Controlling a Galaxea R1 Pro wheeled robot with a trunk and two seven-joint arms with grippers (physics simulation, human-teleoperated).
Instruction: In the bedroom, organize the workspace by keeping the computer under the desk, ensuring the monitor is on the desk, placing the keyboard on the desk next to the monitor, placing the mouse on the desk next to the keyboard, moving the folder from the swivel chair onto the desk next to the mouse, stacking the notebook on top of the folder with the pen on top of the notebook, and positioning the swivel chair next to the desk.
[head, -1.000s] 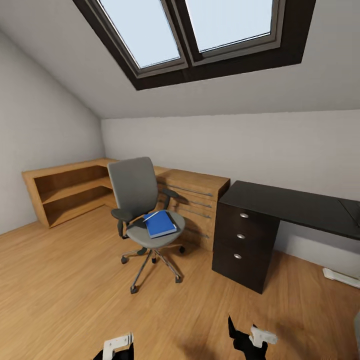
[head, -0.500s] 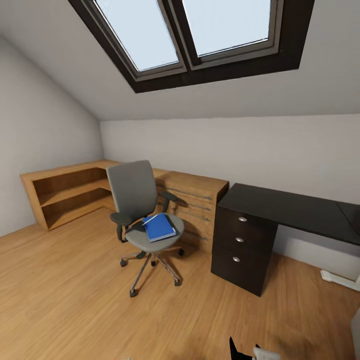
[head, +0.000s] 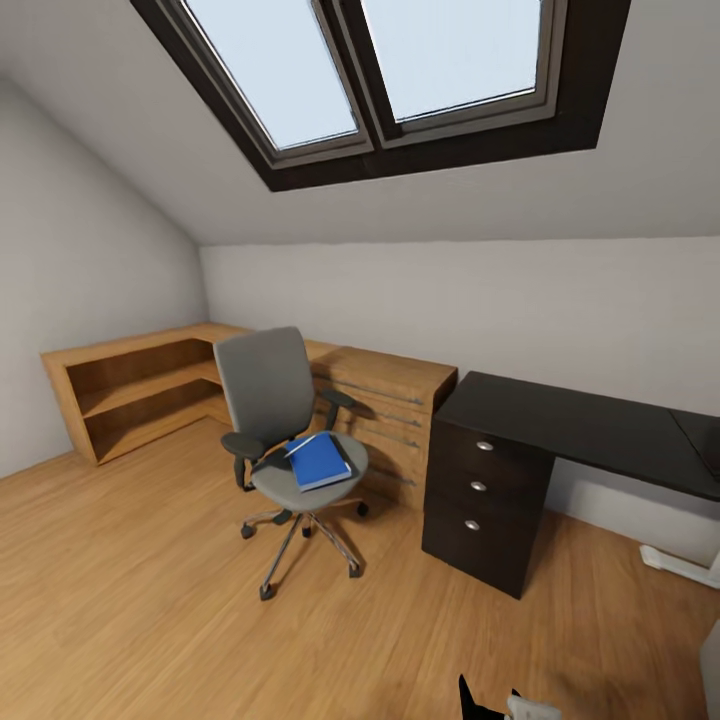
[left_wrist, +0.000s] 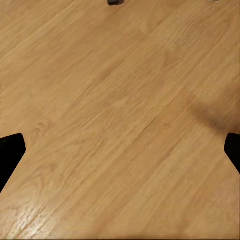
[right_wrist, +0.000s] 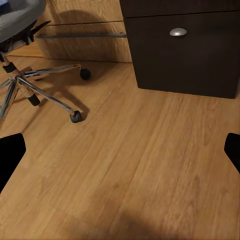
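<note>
Folder lain flat on chair seat, white pen across its far corner; not yet fetched. Chair stood on floor before wooden dresser, just beside desk drawer unit. Desk top seen bare. Left gripper and right gripper spread wide, nothing held, aimed at floor, judged travel posture for approach.

Light wood plank floor carries the grey-upholstered swivel chair on its chrome 5-star castor base, the light wooden dresser with open shelves and the glossy black desk with a dark 3-drawer unit. Flat bright-blue folder lies on the chair seat, a slim white pen across its far edge.
</note>
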